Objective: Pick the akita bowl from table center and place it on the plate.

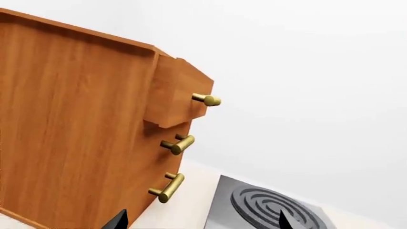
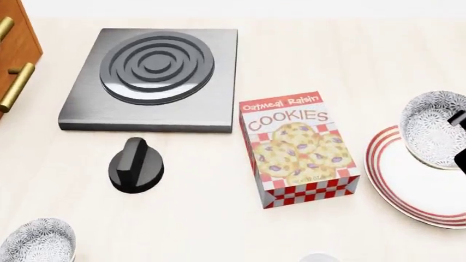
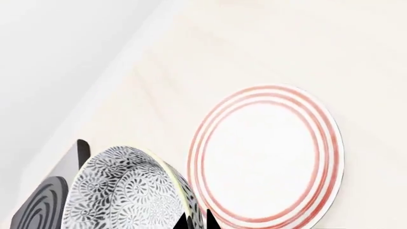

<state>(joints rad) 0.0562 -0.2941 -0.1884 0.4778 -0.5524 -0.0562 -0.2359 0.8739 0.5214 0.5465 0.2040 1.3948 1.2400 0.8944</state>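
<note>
Above the far rim of the wide red-ringed white plate, right tool clenched on the speckled grey-and-white akita bowl: centre, level, lower, release.

The right gripper has its jaws pinched close together, while the left gripper's stand wide apart.

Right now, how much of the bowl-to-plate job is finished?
Pickup looks done: the akita bowl is off table center, at the right pincer, whose fingers straddle its rim. In hand: carrying it, partly over the plate edge. Left: lowering it onto the plate and releasing. The left pincer is idle near the cabinet.
</note>
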